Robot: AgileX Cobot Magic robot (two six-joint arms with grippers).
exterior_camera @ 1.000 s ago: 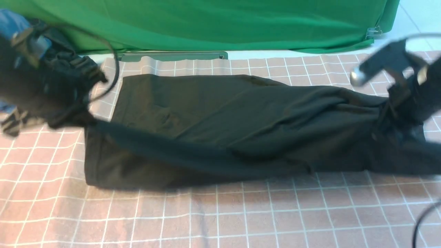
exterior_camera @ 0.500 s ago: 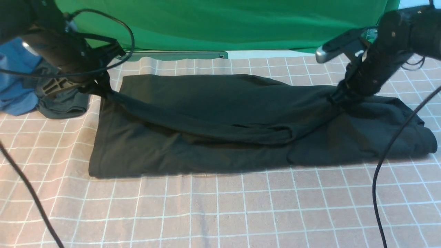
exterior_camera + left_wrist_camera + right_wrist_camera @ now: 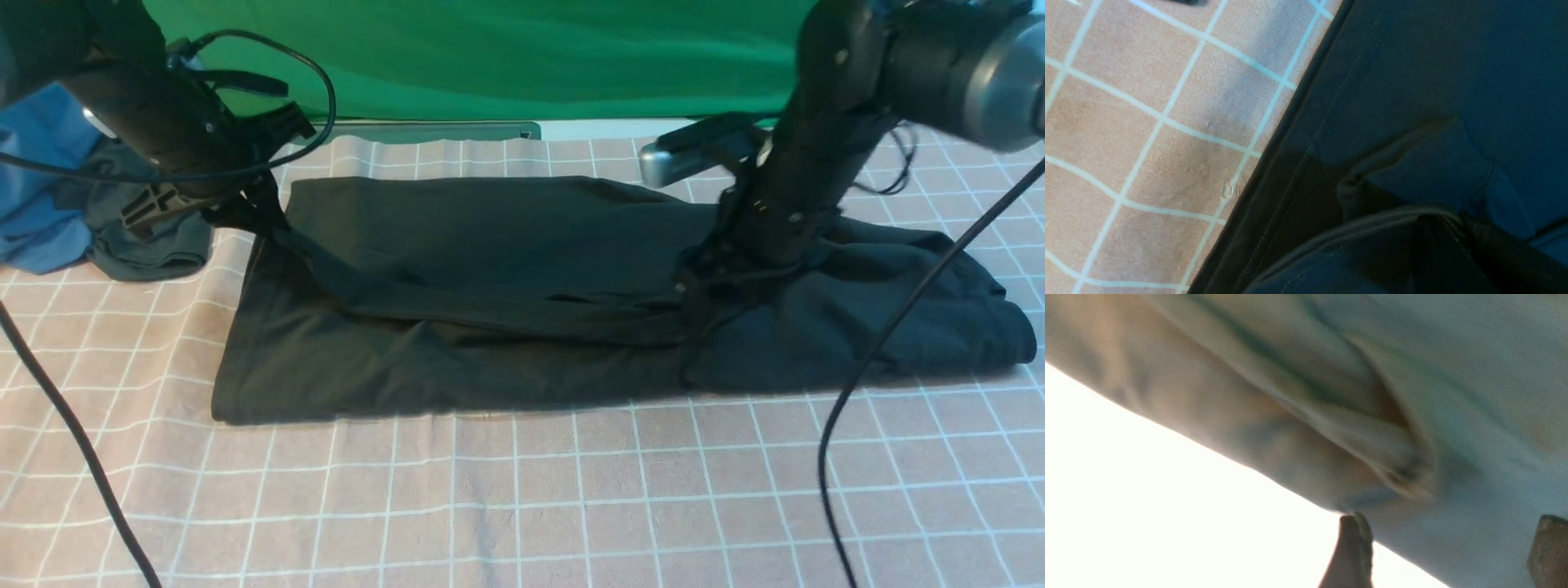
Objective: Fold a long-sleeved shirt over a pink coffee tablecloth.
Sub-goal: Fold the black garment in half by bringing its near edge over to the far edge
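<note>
Your right gripper stands spread wide, low against the large black cotton long-sleeved shirt lying beneath it on the dusty-pink, white-gridded fabric tablecloth. Your left gripper pinches a shirt edge, so any tug there could drag the loose fold askew.

The long-sleeved shirt is lying sideways across the pink coffee tablecloth, half folded. The left tool is pinching a strip of fabric at the shirt's far left corner and lifting it a bit. The right tool is sitting low on the shirt's right part. A grey-green garment and a blue garment are bunching up just left of the shirt, with a green cloth hanging behind it.
</note>
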